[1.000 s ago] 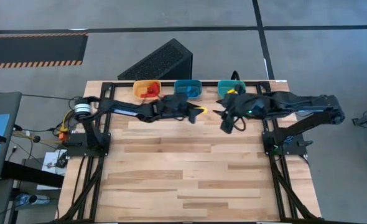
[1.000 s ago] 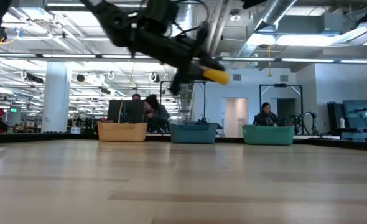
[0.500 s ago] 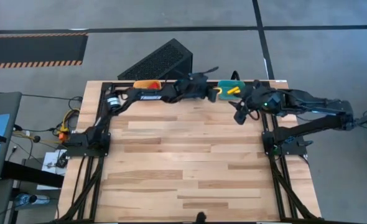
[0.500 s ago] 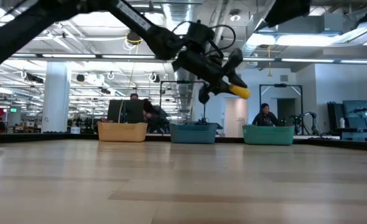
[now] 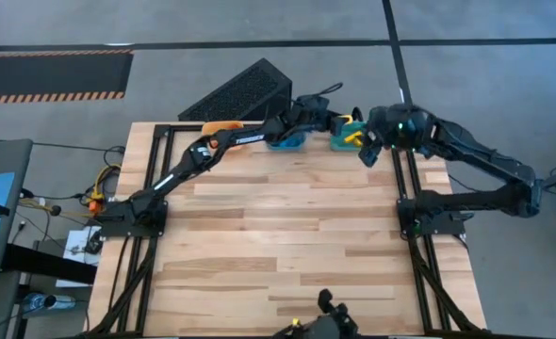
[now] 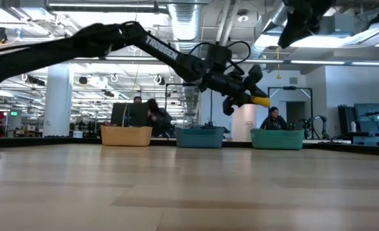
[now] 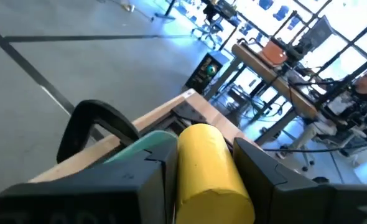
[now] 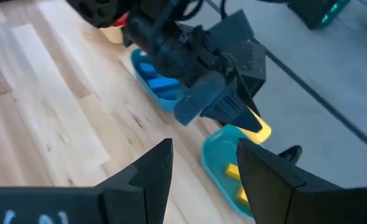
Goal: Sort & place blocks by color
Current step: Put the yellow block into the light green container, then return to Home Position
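My left arm reaches along the table's far edge to the teal bin (image 5: 342, 143). My left gripper (image 5: 347, 121) is shut on a yellow block (image 7: 208, 165), which hangs above that bin (image 8: 224, 163); the low view shows the block (image 6: 261, 101) high over the table. Yellow blocks (image 8: 236, 171) lie in the teal bin, and blue blocks (image 8: 158, 84) lie in the blue bin (image 5: 286, 141). The orange bin (image 5: 223, 126) is partly hidden by the arm. My right gripper (image 8: 199, 174) (image 5: 366, 155) stands open and empty, just right of the teal bin. My left gripper pinches the yellow block by its two sides (image 7: 185, 177) between its two fingers. The block's free end (image 8: 258, 130) sticks out past the fingertips. The fingers lie nearly level, coming from the table's left. The block is lifted clear, above the teal bin.
A black wedge-shaped box (image 5: 245, 89) stands behind the far edge. A black clamp (image 7: 93, 124) sits by the table's far corner. The three bins (image 6: 200, 137) line the far edge, with bare wooden tabletop (image 5: 287, 245) in front. People sit in the room behind (image 6: 274, 119).
My left gripper has carried the yellow block along the far edge toward the table's right, from near the blue bin to above the teal bin, the arm stretching out. My right gripper has drawn back toward the far right corner, staying open.
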Available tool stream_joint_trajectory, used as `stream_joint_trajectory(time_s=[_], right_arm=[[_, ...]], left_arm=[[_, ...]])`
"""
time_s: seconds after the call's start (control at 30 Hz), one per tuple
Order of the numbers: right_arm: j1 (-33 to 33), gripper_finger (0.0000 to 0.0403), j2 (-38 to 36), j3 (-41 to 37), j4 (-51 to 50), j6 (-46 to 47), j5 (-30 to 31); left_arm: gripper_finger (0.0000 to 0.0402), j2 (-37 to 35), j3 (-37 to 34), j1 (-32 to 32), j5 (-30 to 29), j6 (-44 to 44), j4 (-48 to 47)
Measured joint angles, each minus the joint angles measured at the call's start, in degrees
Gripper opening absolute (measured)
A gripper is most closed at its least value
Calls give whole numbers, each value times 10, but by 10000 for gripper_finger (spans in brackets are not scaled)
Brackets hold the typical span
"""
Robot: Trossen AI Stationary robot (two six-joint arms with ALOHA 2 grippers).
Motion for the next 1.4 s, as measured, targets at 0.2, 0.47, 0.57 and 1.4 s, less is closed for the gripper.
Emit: stream_joint_trajectory(time_s=[0.2, 0.47, 0.57, 1.4], right_arm=[[-112, 198, 0, 0, 12, -19, -85], [-202, 198, 4, 0, 41, -28, -164], [-212, 198, 4, 0, 40, -28, -169], [-167, 142, -134, -91, 205, 95, -429]], left_arm=[[109, 41, 50, 10, 6, -11, -21], [119, 42, 44, 8, 3, -11, -94], [130, 41, 45, 4, 9, 19, -78], [15, -174, 62, -5, 111, 214, -114]])
